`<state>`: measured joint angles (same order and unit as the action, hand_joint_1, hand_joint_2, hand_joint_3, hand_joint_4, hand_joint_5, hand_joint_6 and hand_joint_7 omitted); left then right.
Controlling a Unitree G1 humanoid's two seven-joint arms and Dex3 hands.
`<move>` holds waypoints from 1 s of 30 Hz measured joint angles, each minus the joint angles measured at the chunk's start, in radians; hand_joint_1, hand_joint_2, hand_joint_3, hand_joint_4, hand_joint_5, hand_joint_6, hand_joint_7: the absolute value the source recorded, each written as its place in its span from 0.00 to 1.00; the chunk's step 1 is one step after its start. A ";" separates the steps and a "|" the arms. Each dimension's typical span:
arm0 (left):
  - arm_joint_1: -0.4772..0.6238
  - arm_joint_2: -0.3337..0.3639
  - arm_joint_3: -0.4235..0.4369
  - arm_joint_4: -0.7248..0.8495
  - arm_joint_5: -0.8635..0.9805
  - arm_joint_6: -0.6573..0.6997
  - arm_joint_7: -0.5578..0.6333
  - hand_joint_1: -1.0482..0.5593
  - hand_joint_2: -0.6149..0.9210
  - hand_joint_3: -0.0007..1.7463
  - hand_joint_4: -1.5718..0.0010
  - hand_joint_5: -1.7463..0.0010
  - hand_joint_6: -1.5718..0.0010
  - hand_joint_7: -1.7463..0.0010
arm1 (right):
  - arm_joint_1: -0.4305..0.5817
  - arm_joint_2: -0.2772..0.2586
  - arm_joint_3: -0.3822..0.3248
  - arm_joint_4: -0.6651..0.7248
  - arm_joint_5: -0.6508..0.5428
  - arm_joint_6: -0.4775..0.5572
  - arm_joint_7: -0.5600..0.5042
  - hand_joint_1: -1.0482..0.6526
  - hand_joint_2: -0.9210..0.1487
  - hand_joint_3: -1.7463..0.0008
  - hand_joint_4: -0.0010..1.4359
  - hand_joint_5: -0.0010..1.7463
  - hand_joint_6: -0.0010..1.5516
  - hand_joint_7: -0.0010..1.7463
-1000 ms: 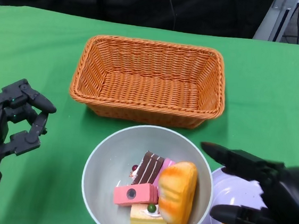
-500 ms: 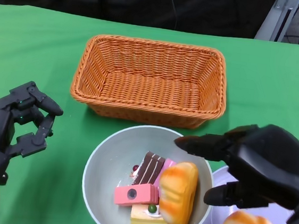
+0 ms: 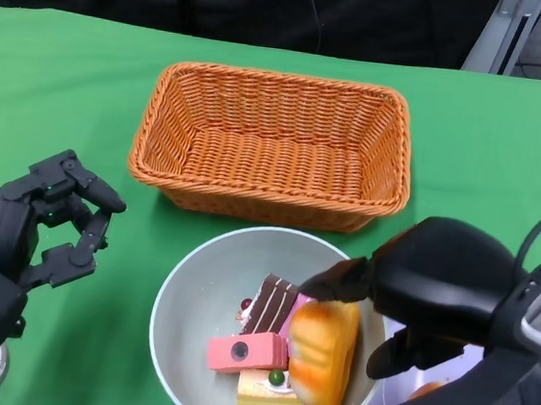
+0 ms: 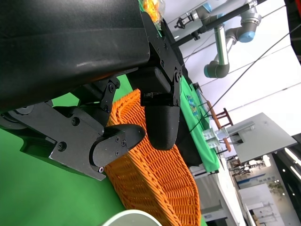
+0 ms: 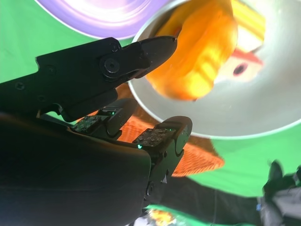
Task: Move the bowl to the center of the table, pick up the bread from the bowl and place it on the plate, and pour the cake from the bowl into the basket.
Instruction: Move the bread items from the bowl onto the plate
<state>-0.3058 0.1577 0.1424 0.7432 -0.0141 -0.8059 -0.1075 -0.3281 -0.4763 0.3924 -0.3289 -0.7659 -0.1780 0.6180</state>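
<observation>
So the bowl (image 3: 262, 332) sits at about 6 o'clock from the basket (image 3: 272, 145), pretty much mid-table on the green cloth, and it holds the bread (image 3: 320, 355) on its 3 o'clock side with the cake pieces (image 3: 253, 351) packed right against it. The right hand (image 3: 426, 291) is over the bowl's 3 o'clock rim with its fingers spread on either side of the bread, nothing gripped yet as far as I can see; the right wrist view shows the loaf sitting just past the fingertips with a gap around it. The left hand (image 3: 40, 227) hovers over the cloth at 9 o'clock of the bowl, fingers curled and nearly closed, holding nothing. The plate (image 3: 381, 393) is mostly hidden under the right arm at 3 o'clock of the bowl. My worry: the bread leans on the cake, so a sloppy close could drag a slice out with it, or push the rim and tip or skid the bowl since nothing is bracing it. The loaf also looks squishy, so it might squirm out of a shallow grip.
</observation>
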 measured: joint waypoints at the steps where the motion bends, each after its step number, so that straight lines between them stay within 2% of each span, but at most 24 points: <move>1: 0.000 0.000 0.000 -0.002 0.000 0.001 0.000 0.60 0.84 0.50 0.54 0.03 0.55 0.24 | -0.002 0.000 0.008 0.007 0.000 -0.003 0.000 0.18 0.04 1.00 0.47 0.01 0.35 0.00; 10: 0.001 -0.011 -0.011 -0.003 0.021 0.003 0.020 0.60 0.84 0.51 0.54 0.04 0.54 0.23 | -0.025 0.016 0.055 0.039 -0.036 -0.027 -0.022 0.18 0.03 1.00 0.47 0.00 0.34 0.00; 18: 0.005 -0.023 -0.024 -0.007 0.043 0.003 0.052 0.60 0.83 0.53 0.54 0.03 0.56 0.21 | -0.032 0.048 0.096 0.116 -0.074 -0.065 -0.087 0.20 0.04 1.00 0.48 0.00 0.36 0.00; 30: 0.020 -0.035 -0.028 -0.053 0.041 0.013 0.053 0.60 0.84 0.52 0.54 0.03 0.55 0.23 | -0.068 0.088 0.148 0.199 -0.135 -0.077 -0.124 0.19 0.09 1.00 0.55 0.02 0.40 0.01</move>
<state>-0.2855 0.1231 0.1145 0.6904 0.0272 -0.7927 -0.0543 -0.3963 -0.3884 0.5402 -0.1298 -0.9008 -0.2553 0.4936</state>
